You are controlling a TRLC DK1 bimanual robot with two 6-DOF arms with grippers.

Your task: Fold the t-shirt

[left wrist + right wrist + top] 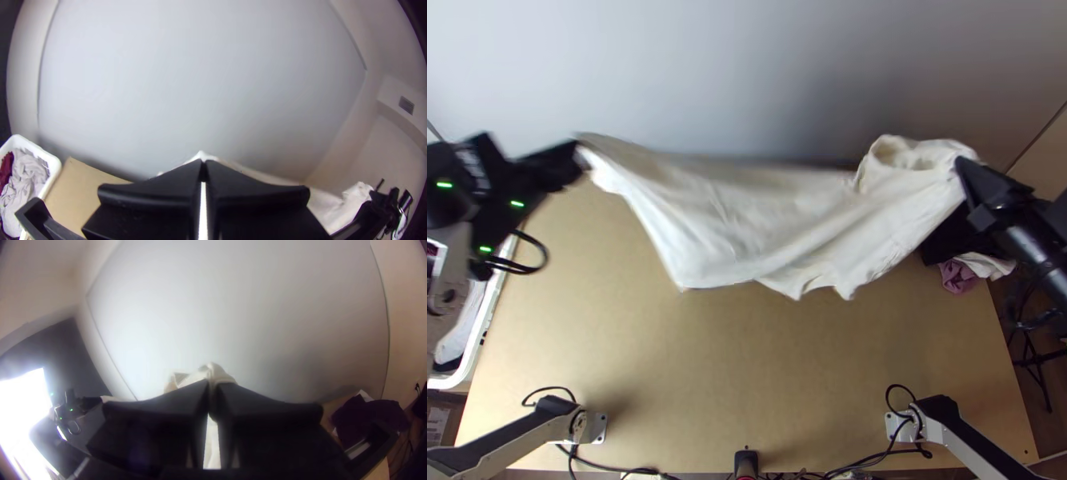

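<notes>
The white t-shirt (747, 216) hangs stretched in the air between both grippers, its lower edge uneven above the table. My left gripper (579, 154) is shut on its corner at the left, and my right gripper (961, 164) is shut on the other end, beside a rounded, loosely open fold. In the left wrist view, the left gripper (203, 166) has its fingers together with white cloth between and behind them. The right wrist view has the right gripper (211, 389) closed over a bunched bit of the t-shirt (218, 373).
A white basket (53, 166) with grey and dark red cloth stands at the table's left side. At the right edge lie dark cloth (369, 418) and a mauve piece (957, 276). Cables lie near the arm bases on the wooden table (667, 368).
</notes>
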